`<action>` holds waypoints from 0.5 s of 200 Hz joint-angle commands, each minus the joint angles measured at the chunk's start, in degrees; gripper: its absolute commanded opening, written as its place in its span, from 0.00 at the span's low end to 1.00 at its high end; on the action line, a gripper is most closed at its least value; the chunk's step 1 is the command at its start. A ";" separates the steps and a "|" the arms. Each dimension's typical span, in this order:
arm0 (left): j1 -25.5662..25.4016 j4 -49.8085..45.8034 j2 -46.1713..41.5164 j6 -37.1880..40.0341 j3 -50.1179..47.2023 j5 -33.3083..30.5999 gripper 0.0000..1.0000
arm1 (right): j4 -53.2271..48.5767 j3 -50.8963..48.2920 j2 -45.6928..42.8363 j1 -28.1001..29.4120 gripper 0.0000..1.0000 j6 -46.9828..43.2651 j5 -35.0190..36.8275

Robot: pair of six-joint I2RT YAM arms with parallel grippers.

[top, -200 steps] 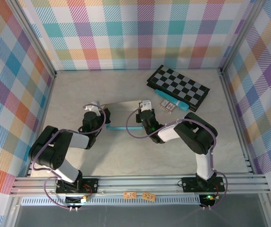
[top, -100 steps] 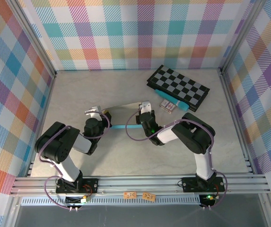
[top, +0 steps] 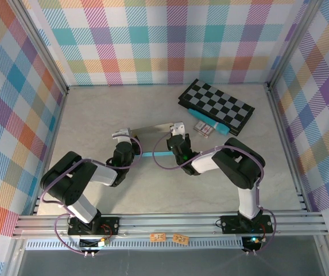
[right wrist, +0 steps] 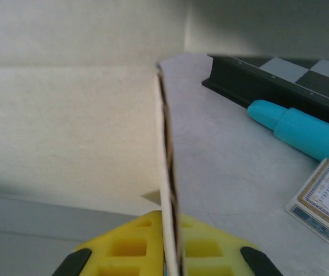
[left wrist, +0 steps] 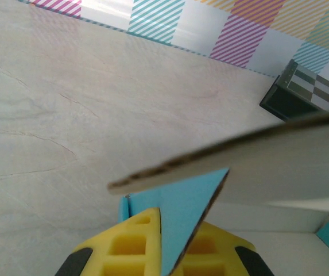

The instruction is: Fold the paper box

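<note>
overhead, left hand (top: 122, 135), right hand (top: 178, 127) each pinching paper box (top: 150, 133), teal tube (right wrist: 302, 135) clearer from right wrist

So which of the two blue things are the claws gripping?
The flat cardboard box: left claw and right claw pinch it. The tube lies loose by the checkerboard.

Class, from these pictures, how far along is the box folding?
Done: one wide panel of the paper box is lifted, grey-white side showing. In hand: the left gripper pinches a teal flap, the right gripper a card edge. Left: no closed box yet; other walls and tabs apparently remain to fold.
</note>
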 commanded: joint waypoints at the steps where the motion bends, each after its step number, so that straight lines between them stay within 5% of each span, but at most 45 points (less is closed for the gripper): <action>1: -2.69 -17.15 4.59 0.95 -1.58 3.84 0.00 | -11.64 -0.37 -1.88 -0.38 0.11 3.44 -3.23; 100: -4.42 -19.61 7.19 2.26 1.99 1.60 0.00 | -21.15 -1.40 -11.19 -2.87 0.31 10.92 -10.89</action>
